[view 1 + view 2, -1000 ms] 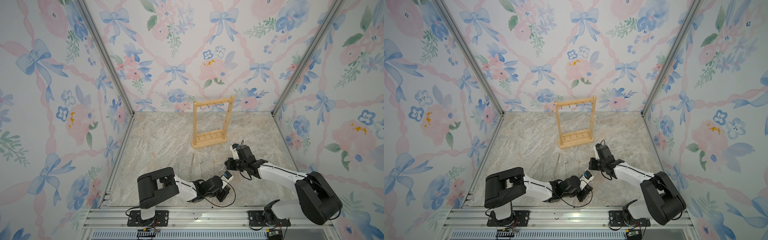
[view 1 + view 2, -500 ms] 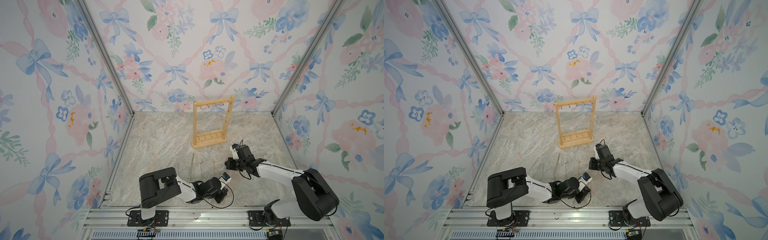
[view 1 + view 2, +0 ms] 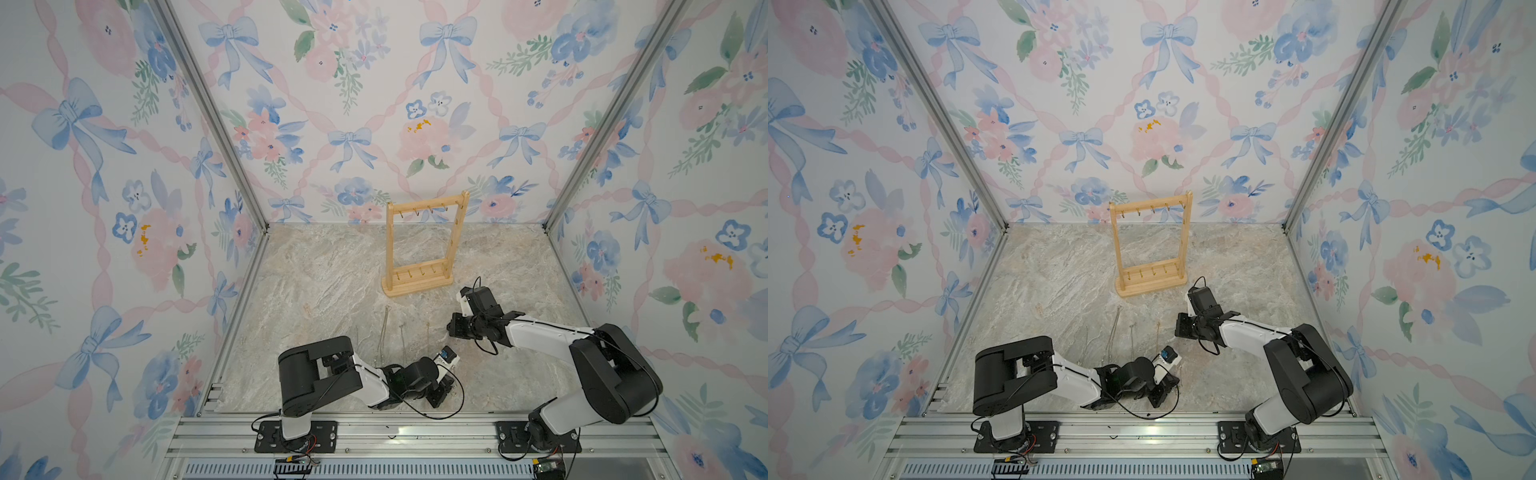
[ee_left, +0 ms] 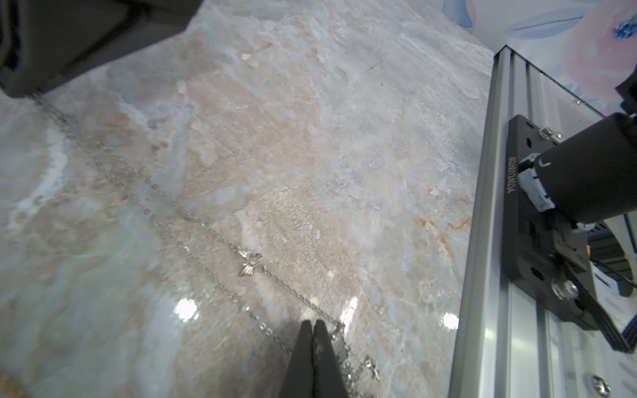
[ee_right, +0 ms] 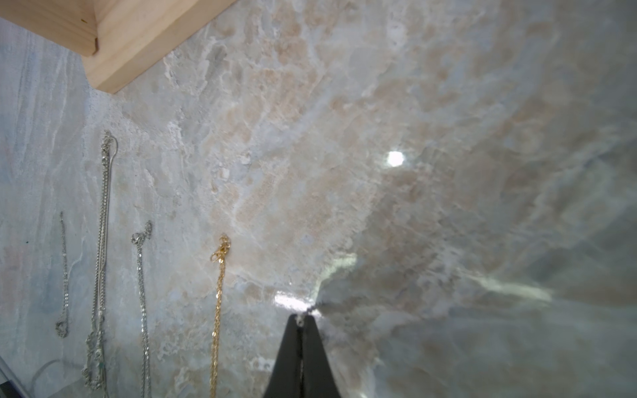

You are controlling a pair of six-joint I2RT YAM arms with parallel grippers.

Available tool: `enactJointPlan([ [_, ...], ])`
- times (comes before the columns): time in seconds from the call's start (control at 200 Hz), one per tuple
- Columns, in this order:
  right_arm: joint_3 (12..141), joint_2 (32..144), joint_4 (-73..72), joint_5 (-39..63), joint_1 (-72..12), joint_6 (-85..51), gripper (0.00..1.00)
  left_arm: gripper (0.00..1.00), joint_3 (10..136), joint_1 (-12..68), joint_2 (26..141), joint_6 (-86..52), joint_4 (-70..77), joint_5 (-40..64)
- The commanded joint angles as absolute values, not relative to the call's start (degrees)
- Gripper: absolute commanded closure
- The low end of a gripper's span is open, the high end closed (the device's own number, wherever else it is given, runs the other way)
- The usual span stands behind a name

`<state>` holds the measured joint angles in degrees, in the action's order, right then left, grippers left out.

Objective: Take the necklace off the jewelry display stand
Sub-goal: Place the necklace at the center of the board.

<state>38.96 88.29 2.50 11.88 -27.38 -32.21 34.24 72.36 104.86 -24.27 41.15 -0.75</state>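
The jewelry display stand stands upright at the back of the marble table, its gold hooks bare; a corner of its base shows in the right wrist view. A thin silver necklace with a butterfly pendant lies stretched on the table between my two grippers. My left gripper is shut low at the front, the chain passing behind its fingers. The right gripper is shut, a bit of silver chain pinched at its tips.
Several other necklaces lie in parallel on the table before the stand: a gold chain and silver chains. The aluminium front rail with the right arm's mount runs close beside the left gripper. Floral walls enclose three sides.
The right arm's elbow has shifted slightly. Both grippers stay shut and in almost the same places.
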Motion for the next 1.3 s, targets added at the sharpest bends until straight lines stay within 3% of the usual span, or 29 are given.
enactJointPlan([
  [0.0,41.21,89.85,2.89,11.25,-26.90,-32.70,0.97,1.00,31.74,73.25,106.70,-25.05,35.19,-0.61],
  [0.745,44.55,94.48,6.10,10.20,-26.38,-33.14,0.81,1.00,30.19,73.92,106.00,-25.67,35.19,-1.58],
  [1.295,46.48,97.37,6.52,10.51,-24.58,-33.99,0.75,1.00,30.40,73.94,105.12,-25.71,35.16,-1.73],
])
